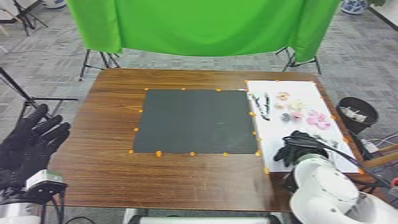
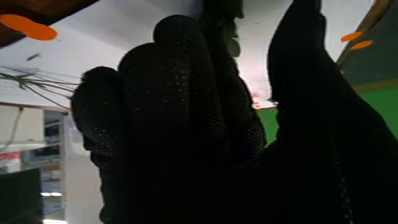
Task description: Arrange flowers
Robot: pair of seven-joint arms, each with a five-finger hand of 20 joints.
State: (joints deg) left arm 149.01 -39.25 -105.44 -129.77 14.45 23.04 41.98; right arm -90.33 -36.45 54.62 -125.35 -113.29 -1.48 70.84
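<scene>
In the head view my right hand (image 1: 300, 146) is over the near part of a white sheet (image 1: 275, 161). The right wrist view shows this hand (image 2: 195, 120) mostly closed, thumb apart from the fingers, with dark green leaves (image 2: 233, 37) beyond its fingertips. Farther up the sheet lie a pink flower (image 1: 318, 120), a peach flower (image 1: 282, 95), a pale yellow one (image 1: 297, 105) and a greyish one (image 1: 286, 117). Dark green stems (image 1: 262, 106) lie along the sheet's left side. My left hand (image 1: 34, 140) is open at the table's left side, fingers pointing away from the robot.
A dark grey mat (image 1: 195, 121) lies mid-table (image 1: 102, 120), with orange markers around it and the sheet. A black bin (image 1: 357, 111) stands off the table's right edge. A green cloth (image 1: 195, 25) hangs behind. Thin green sprigs (image 2: 40, 82) show in the right wrist view.
</scene>
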